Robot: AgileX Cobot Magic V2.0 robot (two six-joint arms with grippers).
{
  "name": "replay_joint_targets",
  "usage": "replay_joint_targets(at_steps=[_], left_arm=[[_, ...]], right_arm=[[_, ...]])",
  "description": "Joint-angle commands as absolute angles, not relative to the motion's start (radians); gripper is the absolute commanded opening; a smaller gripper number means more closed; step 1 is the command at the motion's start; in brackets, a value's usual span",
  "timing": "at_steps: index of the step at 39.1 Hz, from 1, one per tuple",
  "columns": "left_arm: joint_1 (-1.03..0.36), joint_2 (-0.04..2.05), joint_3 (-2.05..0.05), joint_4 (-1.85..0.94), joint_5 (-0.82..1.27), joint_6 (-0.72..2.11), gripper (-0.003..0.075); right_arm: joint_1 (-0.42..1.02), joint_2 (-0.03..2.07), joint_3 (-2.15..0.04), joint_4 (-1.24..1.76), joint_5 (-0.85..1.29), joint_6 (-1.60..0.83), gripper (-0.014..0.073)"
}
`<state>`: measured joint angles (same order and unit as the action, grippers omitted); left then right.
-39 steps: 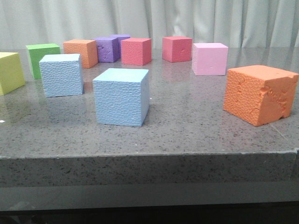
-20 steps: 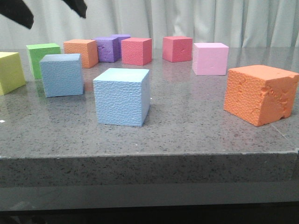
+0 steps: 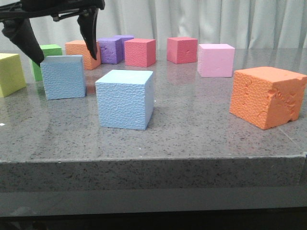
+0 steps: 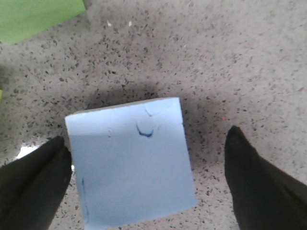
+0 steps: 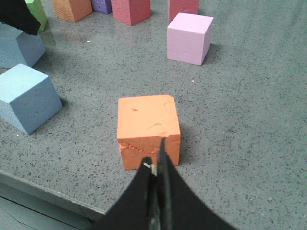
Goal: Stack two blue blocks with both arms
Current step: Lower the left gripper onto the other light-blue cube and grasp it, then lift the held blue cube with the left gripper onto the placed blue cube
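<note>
- Where the table's left side lies, far blue block [image 3: 63, 76] flat on the stone, near blue block [image 3: 125, 99] just right and closer to the front edge, apart.
- Above the far block, left gripper [image 3: 57, 40] spread wide, fingers [image 4: 33, 179] either side, gripping nothing.
- Over the big orange cube [image 5: 148, 130] at right, right gripper [image 5: 154, 167] pressed closed, empty.
- Beneath all, speckled grey stone table [image 3: 192, 143]; behind, other coloured cubes and a pale pleated curtain [image 3: 216, 21].

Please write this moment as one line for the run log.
left gripper: open, over far blue block, not touching | right gripper: shut, empty, above orange block | near blue block: on table | stack: not started
</note>
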<state>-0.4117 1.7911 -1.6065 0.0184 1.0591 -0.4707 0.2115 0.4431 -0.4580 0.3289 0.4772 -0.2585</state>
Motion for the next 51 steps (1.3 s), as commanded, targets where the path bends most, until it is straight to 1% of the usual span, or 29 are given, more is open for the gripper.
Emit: replay_joint_targets(at_steps=[1, 10, 12, 14, 23, 26, 31, 38, 44, 51], left_arm=[[-0.41, 1.765, -1.64, 0.013, 1.042, -0.483, 0.0617], [-0.41, 1.772, -1.648, 0.013, 1.05, -0.481, 0.0616], [-0.41, 1.772, -1.651, 0.013, 1.057, -0.481, 0.0604], [-0.41, 1.772, -1.657, 0.013, 1.064, -0.472, 0.0573], [-0.41, 1.772, -1.658, 0.013, 1.067, -0.467, 0.0329], [-0.41, 1.772, -1.66, 0.013, 1.069, -0.467, 0.029], [-0.412, 1.772, -1.703, 0.013, 1.141, -0.457, 0.0281], [-0.424, 1.77, -1.836, 0.0, 1.274, -0.354, 0.0281], [-0.455, 1.732, -1.864, -0.065, 1.274, -0.274, 0.0281], [-0.501, 1.677, -1.864, -0.085, 1.274, -0.271, 0.0281]], right_arm=[[0.209, 0.448, -0.482, 0.344, 0.411, -0.26, -0.0067], [0.209, 0.448, -0.482, 0.344, 0.411, -0.26, -0.0067], [0.209, 0.448, -0.482, 0.344, 0.411, -0.26, -0.0067], [0.209, 0.448, -0.482, 0.344, 0.411, -0.26, -0.0067], [0.209, 0.448, -0.482, 0.344, 0.411, -0.26, -0.0067], [0.209, 0.448, -0.482, 0.344, 0.411, -0.26, -0.0067], [0.209, 0.448, -0.482, 0.344, 0.411, -0.26, -0.0067], [0.209, 0.448, -0.482, 0.344, 0.411, -0.26, -0.0067], [0.209, 0.448, -0.482, 0.344, 0.412, -0.26, -0.0067], [0.209, 0.448, -0.482, 0.344, 0.412, -0.26, -0.0067]])
